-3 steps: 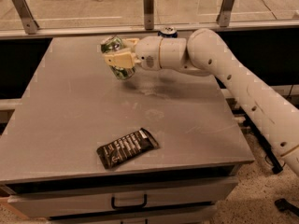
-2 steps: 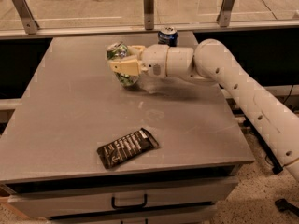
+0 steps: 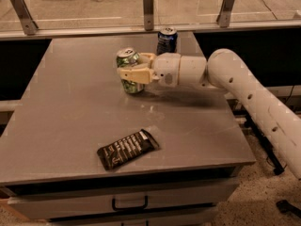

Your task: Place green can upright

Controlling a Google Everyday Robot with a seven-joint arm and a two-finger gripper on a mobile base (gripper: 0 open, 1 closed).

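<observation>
the small light green and white aluminium drink can (image 3: 132,85) has been turned from a tilt to nearly upright in the upper middle of the frame, and lowered towards the flat grey table (image 3: 70,117). it is between the opening fingers of the white two-finger gripper (image 3: 130,68), so release is judged to be under way. whether the base touches cannot be made out, and the far finger is partly hidden.

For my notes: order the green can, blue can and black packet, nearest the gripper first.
1. green can: between the fingers of the gripper, toward the back.
2. blue can: behind the gripper, far edge.
3. black packet: near the front.
</observation>
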